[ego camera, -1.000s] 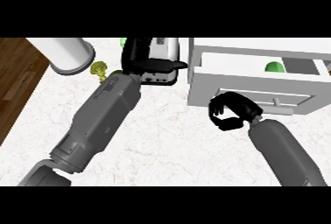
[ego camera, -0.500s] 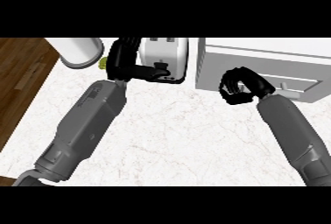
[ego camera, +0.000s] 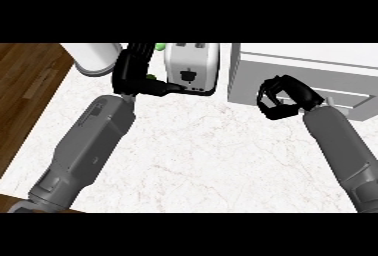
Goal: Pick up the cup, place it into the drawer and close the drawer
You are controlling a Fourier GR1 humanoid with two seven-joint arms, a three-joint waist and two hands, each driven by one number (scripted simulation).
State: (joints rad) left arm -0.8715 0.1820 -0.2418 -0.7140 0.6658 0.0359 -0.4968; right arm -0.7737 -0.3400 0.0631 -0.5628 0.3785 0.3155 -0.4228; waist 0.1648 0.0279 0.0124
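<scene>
The white drawer unit [ego camera: 310, 65] stands at the back right of the marble counter [ego camera: 207, 155]. Its drawer front [ego camera: 354, 97] sits pushed in, flush with the unit, and nothing of the inside shows. The cup is hidden from view. My right hand [ego camera: 283, 98] has its fingers curled and holds nothing, right up against the lower left of the drawer front. Relaxed and holding nothing, my left hand [ego camera: 135, 72] hangs at the back left, beside the toaster.
A white and black toaster [ego camera: 193, 67] stands between my hands at the back. A white cylinder [ego camera: 92, 57] is at the back left, with small green things [ego camera: 159, 47] behind my left hand. The counter ends at the left over wooden floor [ego camera: 29, 90].
The drawer, open a second ago with a green cup inside, is now shut. My right hand moved forward against its front. My left hand stayed by the toaster.
</scene>
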